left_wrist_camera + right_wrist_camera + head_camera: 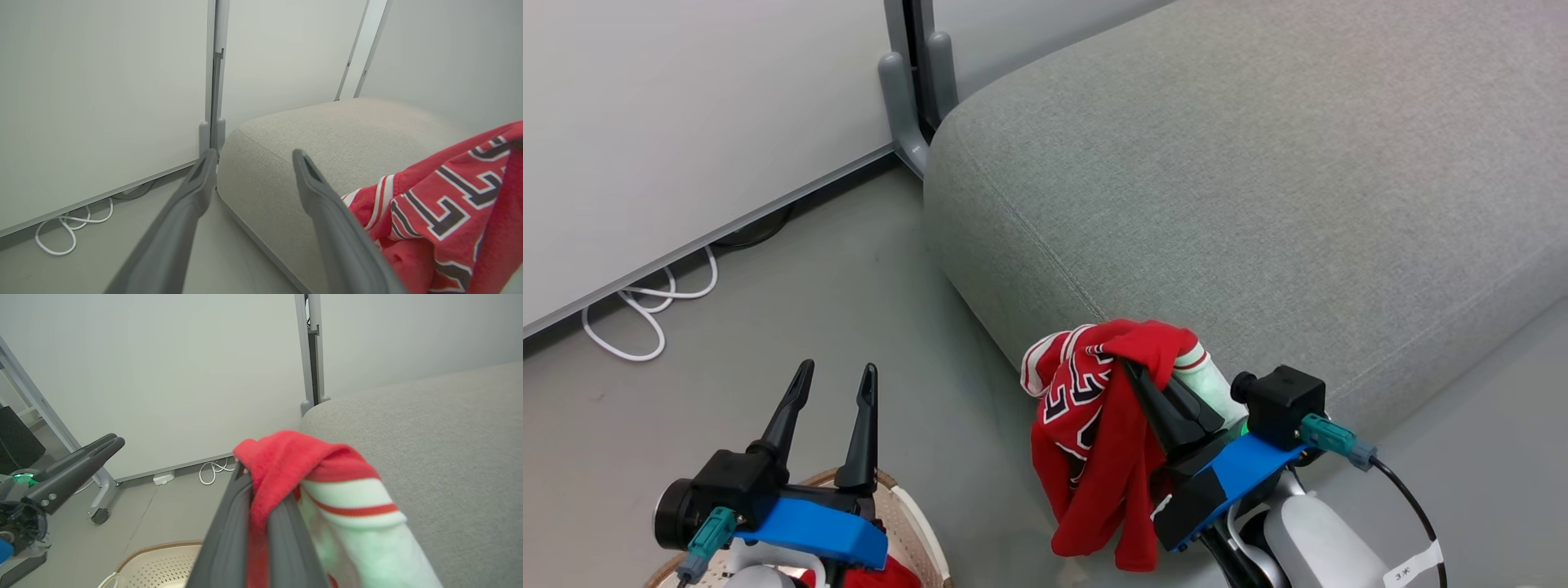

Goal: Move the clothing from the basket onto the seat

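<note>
A red jersey [1094, 433] with black-and-white lettering and white striped trim hangs from my right gripper [1137, 371], which is shut on its fabric [286, 465]. It dangles just in front of the grey seat [1258, 188], near the cushion's front edge. The same garment [449, 212] fills the right of the left wrist view. My left gripper [837, 380] stands open and empty above the cream basket [907, 506], where a scrap of a second red garment [882, 576] shows at the bottom edge. The basket's rim [159, 549] also appears to the left of my right gripper.
A white wall panel [686, 122] with a grey post [915, 82] stands beside the seat's left end. A looped white cable [645, 310] lies on the grey floor by the wall. A wheeled grey stand leg [100, 490] sits at the left.
</note>
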Available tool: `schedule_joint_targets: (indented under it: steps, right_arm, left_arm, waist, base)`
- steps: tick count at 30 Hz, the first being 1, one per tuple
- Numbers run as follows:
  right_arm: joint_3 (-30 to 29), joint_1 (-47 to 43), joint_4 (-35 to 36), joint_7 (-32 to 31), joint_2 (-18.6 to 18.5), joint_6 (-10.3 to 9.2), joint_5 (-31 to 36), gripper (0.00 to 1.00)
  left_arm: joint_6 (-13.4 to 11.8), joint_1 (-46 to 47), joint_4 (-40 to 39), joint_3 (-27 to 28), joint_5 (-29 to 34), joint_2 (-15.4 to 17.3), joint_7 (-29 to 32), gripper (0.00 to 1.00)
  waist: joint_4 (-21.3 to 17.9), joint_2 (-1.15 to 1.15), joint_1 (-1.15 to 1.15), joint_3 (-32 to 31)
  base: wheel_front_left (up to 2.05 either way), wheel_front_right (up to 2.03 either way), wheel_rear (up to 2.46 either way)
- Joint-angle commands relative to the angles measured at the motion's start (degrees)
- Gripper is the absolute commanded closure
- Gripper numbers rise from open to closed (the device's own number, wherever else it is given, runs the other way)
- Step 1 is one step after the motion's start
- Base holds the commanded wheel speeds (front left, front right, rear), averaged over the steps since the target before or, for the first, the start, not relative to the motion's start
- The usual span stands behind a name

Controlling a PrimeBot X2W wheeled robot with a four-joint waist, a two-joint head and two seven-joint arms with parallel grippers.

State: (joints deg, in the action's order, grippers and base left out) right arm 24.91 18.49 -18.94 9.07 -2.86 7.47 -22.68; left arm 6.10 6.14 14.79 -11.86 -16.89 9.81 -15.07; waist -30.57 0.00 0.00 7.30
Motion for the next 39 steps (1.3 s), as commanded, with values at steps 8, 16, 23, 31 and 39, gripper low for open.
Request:
schedule_joint_targets:
  steps: [8,16,23,31,39]
  right_arm:
    - [-0.68,-0.83,0.68,0.72,-0.05,0.05,-1.1,1.0]
    - [-2.6,1.85,0.01,0.88,-0.05,0.04,0.0,1.0]
    - [-6.9,7.51,0.3,0.58,-0.04,0.04,0.97,1.0]
    - [-17.45,21.35,-0.75,-0.34,-0.23,0.04,0.78,1.0]
    - [-28.04,36.58,-5.44,-1.17,-7.07,0.04,-1.67,1.0]
  left_arm:
    - [0.48,0.88,0.45,-0.24,0.59,0.54,-0.15,0.0]
    - [0.63,1.25,0.29,-0.31,0.72,0.21,-0.15,0.0]
    - [0.62,2.35,-1.05,-0.21,1.43,1.06,-0.15,0.0]
    - [0.86,7.47,-6.35,-1.66,3.47,3.81,1.81,0.0]
    - [0.94,11.52,-12.05,-2.08,4.65,7.2,4.6,0.0]
  waist:
    - [-0.88,0.0,0.0,0.92]
    - [-0.23,0.0,0.0,1.44]
    - [0.15,0.0,0.0,4.7]
    - [1.7,0.0,0.0,15.48]
    - [3.16,0.0,0.0,25.59]
  base:
    - [0.0,0.0,0.0]
    - [0.0,0.0,0.0]
    - [0.0,0.0,0.0]
    - [0.0,0.0,0.0]
    - [0.0,0.0,0.0]
